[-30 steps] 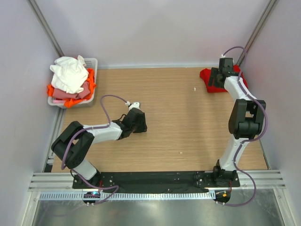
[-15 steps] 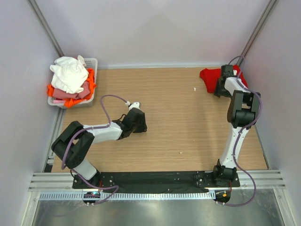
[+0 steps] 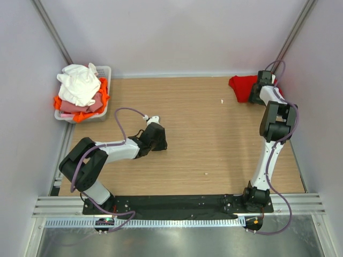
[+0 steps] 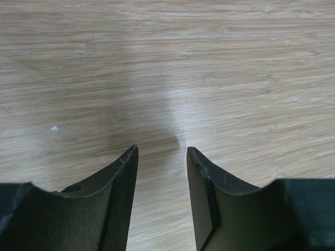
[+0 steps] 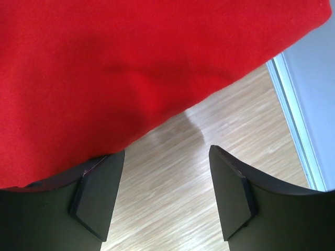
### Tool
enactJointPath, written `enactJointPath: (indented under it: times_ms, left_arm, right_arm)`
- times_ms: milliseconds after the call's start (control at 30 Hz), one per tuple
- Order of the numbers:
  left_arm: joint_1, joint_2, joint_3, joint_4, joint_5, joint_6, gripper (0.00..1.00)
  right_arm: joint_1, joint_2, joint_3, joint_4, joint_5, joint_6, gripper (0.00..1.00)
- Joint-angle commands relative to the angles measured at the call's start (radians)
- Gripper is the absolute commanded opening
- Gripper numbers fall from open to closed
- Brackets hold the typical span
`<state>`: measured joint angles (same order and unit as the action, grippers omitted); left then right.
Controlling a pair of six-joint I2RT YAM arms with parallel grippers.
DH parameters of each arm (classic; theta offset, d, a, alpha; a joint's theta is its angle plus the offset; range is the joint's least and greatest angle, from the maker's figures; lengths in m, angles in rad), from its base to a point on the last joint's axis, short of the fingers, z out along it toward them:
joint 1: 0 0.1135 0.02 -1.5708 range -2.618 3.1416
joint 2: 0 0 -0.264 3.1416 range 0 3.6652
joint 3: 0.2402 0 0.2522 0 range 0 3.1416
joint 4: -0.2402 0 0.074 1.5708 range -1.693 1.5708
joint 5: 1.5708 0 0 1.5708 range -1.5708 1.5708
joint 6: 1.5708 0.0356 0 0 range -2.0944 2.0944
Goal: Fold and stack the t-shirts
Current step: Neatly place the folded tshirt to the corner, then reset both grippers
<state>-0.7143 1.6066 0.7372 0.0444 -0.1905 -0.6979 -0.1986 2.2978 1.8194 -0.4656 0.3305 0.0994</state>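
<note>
A bright red t-shirt (image 3: 244, 86) lies bunched at the table's far right corner, and it fills the upper part of the right wrist view (image 5: 131, 57). My right gripper (image 3: 259, 92) is at its near edge, open, with bare wood between the fingers; the cloth hangs over the left finger's tip (image 5: 97, 196). More t-shirts, white (image 3: 79, 83), pink (image 3: 80, 107) and orange (image 3: 102, 88), are heaped in the basket (image 3: 105, 70) at the far left. My left gripper (image 3: 159, 142) rests low over the bare wood mid-left, open and empty (image 4: 162, 151).
The white slotted basket sits against the left wall. Grey walls close in the table on the left, back and right; a metal rail (image 5: 293, 115) runs right beside the right gripper. The wooden tabletop (image 3: 203, 134) stretches between both arms.
My right gripper has moved from over the red t-shirt to its near edge, and the cloth now looks smaller and more bunched. The left arm has not moved.
</note>
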Motion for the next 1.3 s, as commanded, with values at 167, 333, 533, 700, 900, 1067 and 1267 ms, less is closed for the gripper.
enactJointPath:
  times_ms: [167,333,533,700,900,1067,1267]
  left_arm:
    - [-0.005,0.067,-0.042,-0.155,0.002,0.012,0.44]
    - [-0.004,0.062,-0.044,-0.155,-0.001,0.012,0.44]
    - [-0.004,0.049,-0.055,-0.149,-0.001,0.012,0.44]
    - [-0.004,0.039,-0.061,-0.141,-0.003,0.012,0.44]
    - [-0.004,0.029,-0.070,-0.136,-0.006,0.011,0.44]
    - [-0.004,0.012,-0.084,-0.129,-0.013,0.006,0.44]
    - [-0.007,-0.008,-0.102,-0.112,-0.030,-0.002,0.44]
  right_arm:
    - [0.008,0.031,-0.020,0.054,-0.123,0.000,0.72]
    - [0.022,0.034,-0.014,0.111,-0.159,0.020,0.72]
    - [0.025,0.098,0.115,0.079,-0.140,0.037,0.72]
    - [0.024,0.115,0.172,0.059,-0.065,-0.018,0.73]
    - [0.037,-0.015,0.123,0.022,-0.077,-0.036,0.75]
    - [0.097,-0.243,-0.098,0.051,-0.220,0.054,0.75]
    - [0.428,-0.628,-0.549,0.345,-0.435,0.230,0.80]
